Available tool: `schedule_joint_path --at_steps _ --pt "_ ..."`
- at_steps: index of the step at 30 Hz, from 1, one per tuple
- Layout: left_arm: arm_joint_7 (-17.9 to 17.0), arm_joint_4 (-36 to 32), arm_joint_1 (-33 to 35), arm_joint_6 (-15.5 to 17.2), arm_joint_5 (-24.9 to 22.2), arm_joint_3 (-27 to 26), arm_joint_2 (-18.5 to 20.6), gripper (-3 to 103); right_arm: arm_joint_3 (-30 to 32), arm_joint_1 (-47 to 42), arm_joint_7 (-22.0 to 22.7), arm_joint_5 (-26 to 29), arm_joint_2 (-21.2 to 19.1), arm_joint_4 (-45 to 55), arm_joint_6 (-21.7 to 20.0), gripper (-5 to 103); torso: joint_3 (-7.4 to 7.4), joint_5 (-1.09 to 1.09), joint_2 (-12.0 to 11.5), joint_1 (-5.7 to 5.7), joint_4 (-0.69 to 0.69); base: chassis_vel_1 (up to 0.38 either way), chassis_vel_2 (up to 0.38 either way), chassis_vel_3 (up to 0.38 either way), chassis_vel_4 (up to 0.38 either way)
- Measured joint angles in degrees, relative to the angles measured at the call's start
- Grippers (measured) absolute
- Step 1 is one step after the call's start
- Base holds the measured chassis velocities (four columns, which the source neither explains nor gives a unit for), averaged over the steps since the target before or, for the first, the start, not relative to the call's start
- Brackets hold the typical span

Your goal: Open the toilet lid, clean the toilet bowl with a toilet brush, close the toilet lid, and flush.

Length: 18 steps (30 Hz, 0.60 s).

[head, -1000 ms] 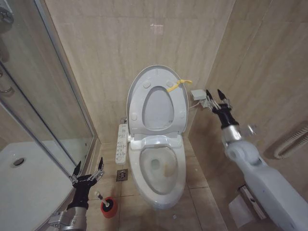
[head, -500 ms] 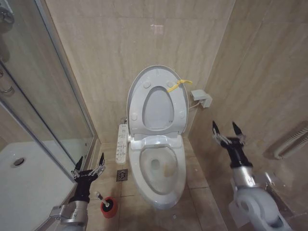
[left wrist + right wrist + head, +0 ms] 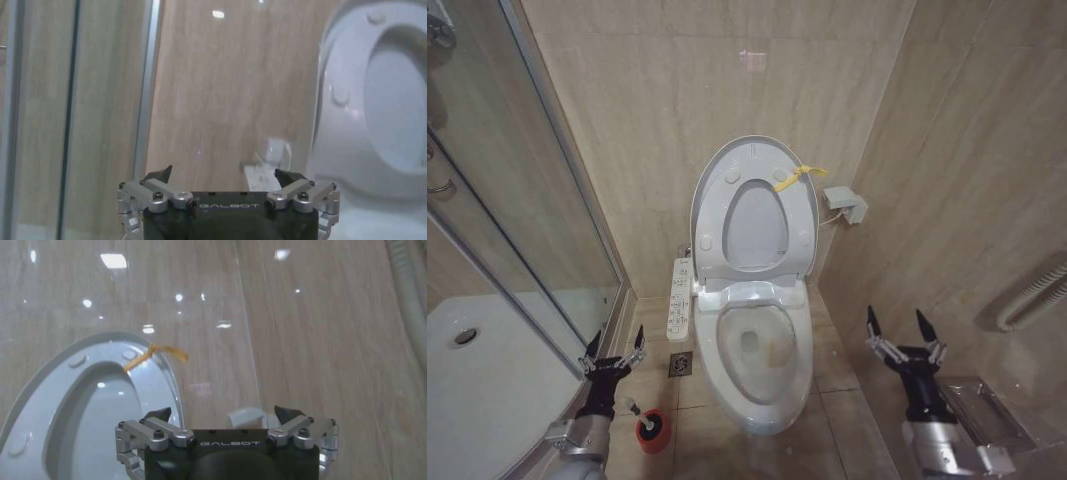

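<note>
**Hands low and empty, brush waiting by the left one**

Left hand (image 3: 613, 347) hangs low over the floor (image 3: 842, 435) at the near left, fingers spread and gripping nothing. Just beside it, on the toilet's side and slightly nearer the robot, stands the red holder (image 3: 654, 429) with the toilet brush (image 3: 630, 405) in it. The pale handle leans up out of the holder toward the left hand, its tip close under the wrist. The left hand is plainly the nearer one for the pick, and I judge it must come down and back a little to close across that slanted handle.

Right hand (image 3: 905, 338) sits low at the near right, well apart from the brush with the toilet between them, fingers likewise spread and empty.

Between the two arms lies the toilet bowl (image 3: 757, 405), open, a brownish stain on its inner wall, its button panel (image 3: 681, 298) along the left side. Farther back, the toilet lid (image 3: 712, 190) stands raised against the wall with the seat ring (image 3: 794, 225) folded up against it, a yellow ribbon (image 3: 799, 176) at its upper right edge. The opening step looks done; brushing has not begun.
</note>
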Motion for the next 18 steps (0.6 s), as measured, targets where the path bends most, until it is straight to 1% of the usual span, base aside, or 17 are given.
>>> schedule_joint_path --at_steps 3,4,7,8,11,12,13,15,18 --pt "-1.1 0.0 2.6 -0.1 4.8 0.1 -0.1 100 -1.4 2.2 0.0 -1.4 1.0 -3.2 1.1 100 0.00 0.01 0.0 0.00 0.02 0.000 0.000 0.000 0.000" --pt "-1.1 0.0 2.6 -0.1 4.8 0.1 -0.1 100 -1.4 2.2 0.0 -1.4 1.0 -3.2 1.1 100 0.00 0.01 0.0 0.00 0.02 0.000 0.000 0.000 0.000" --pt "-3.2 0.7 4.7 0.0 8.8 0.3 -0.5 100 -2.6 4.7 -0.1 -2.0 1.4 -5.7 1.8 100 0.00 0.02 0.0 0.00 0.02 0.000 0.000 0.000 0.000" --pt "-3.2 0.7 4.7 0.0 8.8 0.3 -0.5 100 -2.6 4.7 -0.1 -2.0 1.4 -5.7 1.8 100 0.00 0.02 0.0 0.00 0.02 0.000 0.000 0.000 0.000" --pt "-4.4 4.4 5.5 -0.9 10.9 0.4 -1.4 100 -3.7 6.8 -0.8 -2.3 2.3 -8.0 2.6 100 0.00 0.01 0.0 0.00 0.02 0.000 0.000 0.000 0.000" --pt "-4.4 4.4 5.5 -0.9 10.9 0.4 -1.4 100 -3.7 6.8 -0.8 -2.3 2.3 -8.0 2.6 100 0.00 0.01 0.0 0.00 0.02 0.000 0.000 0.000 0.000" --pt "-4.5 6.5 5.1 -1.6 11.3 0.4 -1.6 100 -3.9 7.3 -1.2 -2.4 2.6 -8.7 2.8 100 0.00 0.02 0.0 0.00 0.03 0.000 0.000 0.000 0.000" --pt "-4.6 10.3 3.6 -2.9 11.7 0.4 -1.7 100 -4.3 7.9 -1.6 -2.4 2.9 -9.5 3.0 100 0.00 0.00 0.0 0.00 0.00 0.000 0.000 0.000 0.000" --pt "-4.6 12.9 2.5 -3.3 11.7 0.3 -1.7 100 -4.5 8.3 -2.0 -2.4 2.9 -9.9 3.1 100 0.00 0.01 0.0 0.01 0.01 0.000 0.000 0.000 0.000"
